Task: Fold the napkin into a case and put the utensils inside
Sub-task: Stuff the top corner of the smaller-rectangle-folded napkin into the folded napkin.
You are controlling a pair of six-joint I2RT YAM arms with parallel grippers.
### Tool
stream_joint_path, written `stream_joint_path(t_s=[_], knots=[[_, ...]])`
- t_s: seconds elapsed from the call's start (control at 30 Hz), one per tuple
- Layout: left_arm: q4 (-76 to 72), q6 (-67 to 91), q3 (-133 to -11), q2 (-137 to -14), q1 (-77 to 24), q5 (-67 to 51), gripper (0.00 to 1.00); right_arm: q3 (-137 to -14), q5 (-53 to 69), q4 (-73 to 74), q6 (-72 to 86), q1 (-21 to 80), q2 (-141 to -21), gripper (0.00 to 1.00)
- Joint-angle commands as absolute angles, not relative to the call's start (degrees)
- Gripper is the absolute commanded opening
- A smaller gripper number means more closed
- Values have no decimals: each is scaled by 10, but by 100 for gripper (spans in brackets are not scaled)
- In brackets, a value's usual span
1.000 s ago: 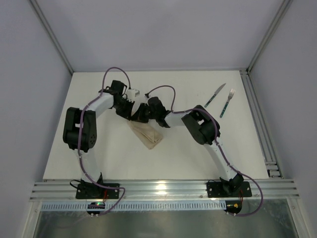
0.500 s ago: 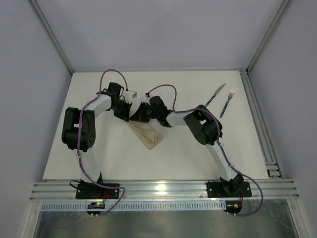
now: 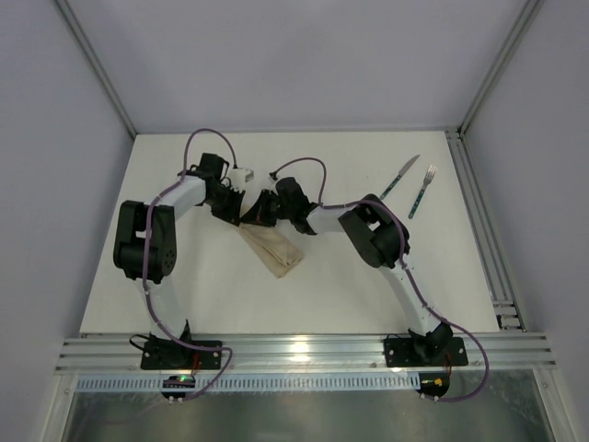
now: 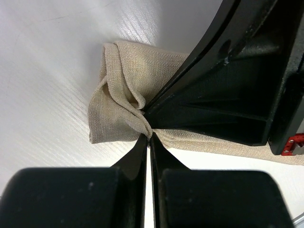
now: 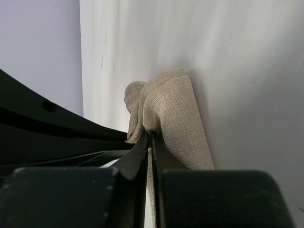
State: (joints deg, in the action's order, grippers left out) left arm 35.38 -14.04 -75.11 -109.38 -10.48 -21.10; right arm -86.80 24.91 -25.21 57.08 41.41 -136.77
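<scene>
Napkin (image 3: 273, 247), beige and already folded into a narrow oblong, lies near the middle of the white table (image 3: 368, 276). Its long axis runs diagonally from its far end towards the near edge and a little to the right. Both arms reach inward and meet at that far end. The left gripper (image 4: 148, 135) is clenched on a bunched corner of cloth, jaws pressed together with a fold caught at their tips. The right gripper (image 5: 151, 135) comes in from the opposite side, jaws nearly together and nipping the same puckered end of the napkin. The rest of the strip trails away from both pincers, flat on the table. The knife (image 3: 398, 178) and fork (image 3: 422, 191) lie side by side, apart from each other, at the far right of the table. They are well away from the cloth and nearer the right arm, which looks better placed to fetch them.
</scene>
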Motion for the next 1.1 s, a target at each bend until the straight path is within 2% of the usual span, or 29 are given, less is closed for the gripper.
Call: stream_joint_path(t_s=[0.0, 0.33, 0.47, 0.8, 0.87, 0.93, 1.07], knots=[[343, -142, -762, -1061, -108, -257, 0, -893, 250, -257, 590, 420, -1384, 4], [362, -139, -780, -1032, -98, -238, 0, -883, 234, -262, 610, 420, -1393, 4], [366, -135, -784, -1039, -98, -198, 18, -876, 234, -269, 615, 420, -1392, 4], [355, -140, -801, -1067, -105, -139, 32, -875, 238, -279, 614, 420, -1390, 4], [359, -145, -800, -1068, -113, -140, 31, -875, 240, -280, 613, 420, -1390, 4], [363, -145, -800, -1071, -116, -145, 24, -876, 240, -280, 611, 420, -1389, 4], [392, -145, -809, -1078, -116, -160, 26, -874, 241, -281, 610, 420, -1384, 4]])
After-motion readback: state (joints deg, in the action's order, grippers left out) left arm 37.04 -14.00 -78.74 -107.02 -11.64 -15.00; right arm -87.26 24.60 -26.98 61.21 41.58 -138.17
